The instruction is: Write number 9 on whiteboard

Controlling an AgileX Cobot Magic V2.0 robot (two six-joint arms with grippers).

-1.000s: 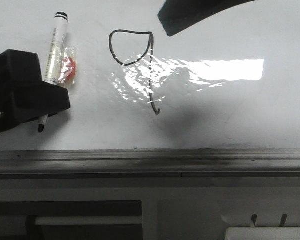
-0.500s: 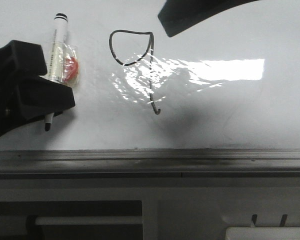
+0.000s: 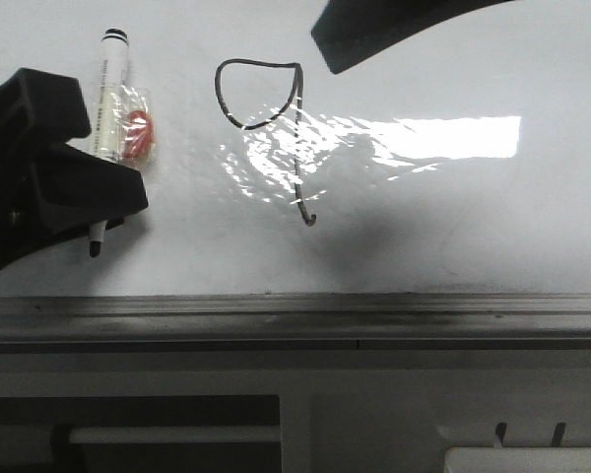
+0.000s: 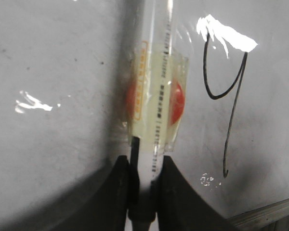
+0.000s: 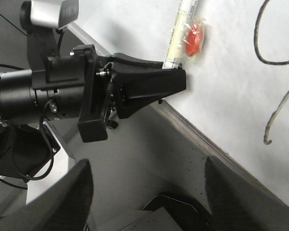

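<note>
Left claw: I see it clamped on the marker, its two black fingers pressing the barrel from either side in the left wrist view.
Marker: white barrel, black cap at the far end, dark tip poking out of the claw toward the board's rim; I cannot tell whether the tip touches the surface.
Wrapper: a clear packet with a red-orange patch, lying against the marker barrel just beyond the left claw.
Number 9: finished on the whiteboard, off to the right of the left claw and apart from it; rounded loop, long stem, small hook at the end.
Right claw: I see its two dark fingers spread wide with nothing between them, held over the board's grey rim; in the front view only a dark part of that arm shows, above and to the right of the 9.
Glare: a bright band crosses the stem.
</note>
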